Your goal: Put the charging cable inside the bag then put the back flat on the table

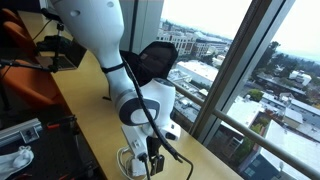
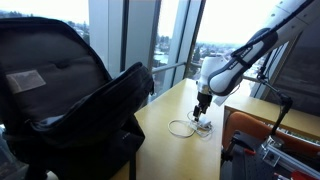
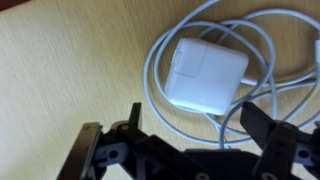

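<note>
The charging cable lies on the tan table (image 3: pixel 60 70), its white cord looped around a small white square power brick (image 3: pixel 205 72). It also shows in both exterior views as thin white loops (image 2: pixel 183 127) (image 1: pixel 128 160). My gripper (image 3: pixel 192 118) is open and hovers just above the cable, one finger on each side of the loops, holding nothing. In the exterior views the gripper (image 2: pixel 203 110) (image 1: pixel 148 160) points down at the cable. The black backpack (image 2: pixel 75 95) stands upright and open on the table; it also shows behind the arm in an exterior view (image 1: pixel 157 60).
The table (image 1: pixel 95 120) runs along a tall window. An orange chair (image 1: pixel 30 75) and dark equipment (image 1: pixel 60 55) sit on the room side. Another orange chair back (image 2: pixel 270 135) stands by the table's edge near the cable.
</note>
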Tool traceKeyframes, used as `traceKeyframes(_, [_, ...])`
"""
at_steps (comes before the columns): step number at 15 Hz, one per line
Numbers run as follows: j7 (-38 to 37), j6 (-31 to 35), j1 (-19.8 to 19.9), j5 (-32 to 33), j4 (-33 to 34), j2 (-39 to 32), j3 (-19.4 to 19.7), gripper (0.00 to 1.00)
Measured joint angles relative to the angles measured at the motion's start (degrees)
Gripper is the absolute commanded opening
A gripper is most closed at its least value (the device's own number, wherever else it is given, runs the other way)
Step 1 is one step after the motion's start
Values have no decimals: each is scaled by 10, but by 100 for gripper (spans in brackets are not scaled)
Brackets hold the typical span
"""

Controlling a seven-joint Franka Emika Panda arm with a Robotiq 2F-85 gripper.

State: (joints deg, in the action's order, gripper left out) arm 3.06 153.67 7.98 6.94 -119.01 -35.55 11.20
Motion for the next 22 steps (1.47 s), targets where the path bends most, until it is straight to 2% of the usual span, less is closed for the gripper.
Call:
traceKeyframes(8, [-51,-33,-40,34,-43,36,30,100])
traceKeyframes(13, [-53,-40,-39,36,-60,53,32,100])
traceKeyframes(22, [-52,-40,-36,36,-45,72,32,100])
